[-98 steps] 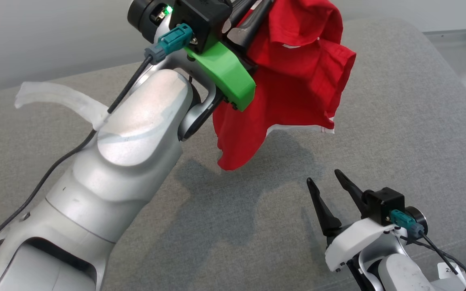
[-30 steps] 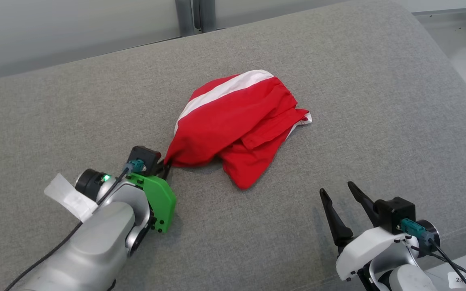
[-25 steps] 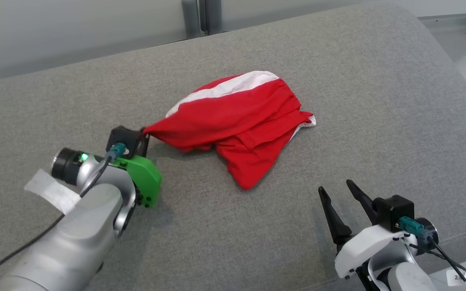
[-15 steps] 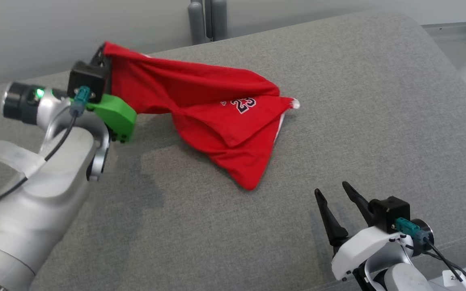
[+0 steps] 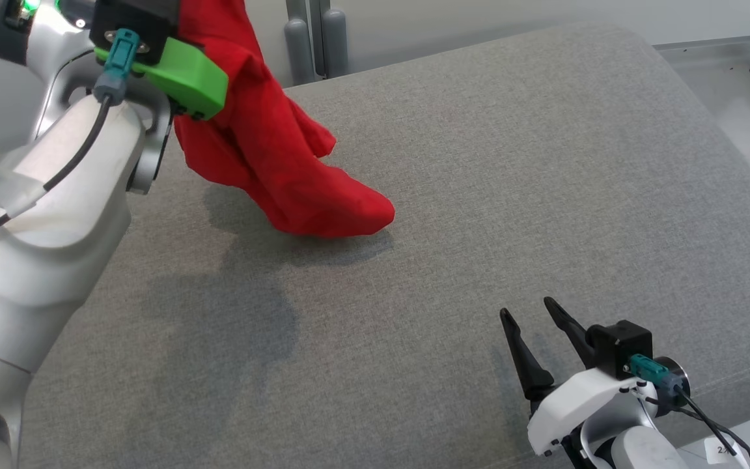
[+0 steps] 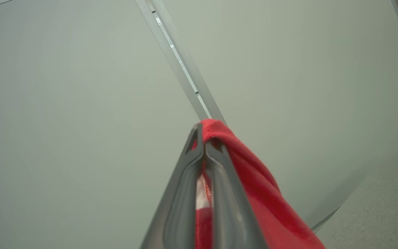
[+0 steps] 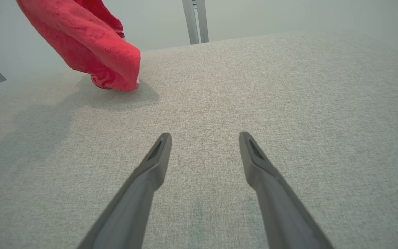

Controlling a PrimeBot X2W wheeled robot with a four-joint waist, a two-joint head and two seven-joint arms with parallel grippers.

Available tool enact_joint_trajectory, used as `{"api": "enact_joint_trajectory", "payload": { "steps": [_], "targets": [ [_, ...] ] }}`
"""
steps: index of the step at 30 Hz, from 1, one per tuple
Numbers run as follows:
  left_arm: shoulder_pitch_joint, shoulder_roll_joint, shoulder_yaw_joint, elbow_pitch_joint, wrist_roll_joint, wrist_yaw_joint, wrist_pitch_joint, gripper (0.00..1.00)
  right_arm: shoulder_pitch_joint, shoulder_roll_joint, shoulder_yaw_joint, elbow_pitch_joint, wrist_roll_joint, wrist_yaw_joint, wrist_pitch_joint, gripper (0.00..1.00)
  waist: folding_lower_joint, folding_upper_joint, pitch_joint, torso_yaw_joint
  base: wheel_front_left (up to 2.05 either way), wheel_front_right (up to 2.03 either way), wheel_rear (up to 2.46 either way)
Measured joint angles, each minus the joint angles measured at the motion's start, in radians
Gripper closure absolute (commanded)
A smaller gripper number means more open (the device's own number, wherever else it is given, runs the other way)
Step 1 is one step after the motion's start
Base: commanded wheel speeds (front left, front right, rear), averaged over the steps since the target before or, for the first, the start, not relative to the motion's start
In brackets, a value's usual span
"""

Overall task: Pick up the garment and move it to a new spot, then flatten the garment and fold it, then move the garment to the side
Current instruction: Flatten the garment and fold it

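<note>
Left gripper: clamped down on a bunched edge of the garment, with red and a sliver of white cloth pinched between the fingers. It's raised high at the far left of the cushion.

Garment: red, hung from that pinch as one crumpled bundle. Its low end is drooped onto the grey cushion, or just off it, which can't really be told tbh.

Right gripper: fingers spread wide with nothing held, parked low near the front edge, well apart from the cloth.

Step in hand: probably the carry to a new spot. Flattening and folding aren't done yet.

Risk, slipping: only a small bunch looks pinched, so the cloth could be yanked free if the arm gets swung hard.

Risk, dragging: if the low end is dragged across the cushion, it could get rolled under and bunched up worse.

Risk, placement: if it's dropped this far left and back, part could be lost over the cushion's edge.

Risk, layers: several layers may be caught together, so it might not be opened flat on release.
</note>
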Motion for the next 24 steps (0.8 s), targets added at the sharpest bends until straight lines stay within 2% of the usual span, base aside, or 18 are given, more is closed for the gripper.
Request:
{"api": "enact_joint_trajectory", "payload": {
  "steps": [6, 12, 18, 23, 24],
  "targets": [
    [0.025, -0.059, -0.046, -0.016, 0.020, -0.033, -0.002, 1.00, 0.000, 0.000, -0.001, 0.009, 0.003, 0.000, -0.006, 0.00, 0.0000, 0.0000, 0.002, 0.013, 0.00, 0.00, 0.00],
    [0.167, -0.133, -0.103, -0.025, -0.018, -0.070, -0.001, 1.00, 0.001, 0.000, -0.009, 0.009, -0.002, 0.000, -0.004, 0.00, 0.0000, 0.0000, 0.002, 0.034, 0.00, 0.00, 0.00],
    [0.334, -0.232, -0.220, -0.038, -0.037, -0.130, 0.016, 1.00, 0.005, 0.000, -0.011, 0.001, -0.010, 0.000, 0.007, 0.00, 0.0000, 0.0000, -0.008, 0.059, 0.00, 0.00, 0.00],
    [0.431, -0.276, -0.284, -0.031, -0.060, -0.150, 0.062, 1.00, 0.013, 0.000, -0.010, -0.003, -0.013, 0.000, 0.015, 0.00, 0.0000, 0.0000, -0.024, 0.075, 0.00, 0.00, 0.00],
    [0.446, -0.281, -0.287, -0.029, -0.070, -0.152, 0.068, 0.91, 0.014, 0.000, -0.010, -0.003, -0.013, 0.000, 0.017, 0.00, 0.0000, 0.0000, -0.027, 0.078, 0.00, 0.00, 0.00]
  ]
}}
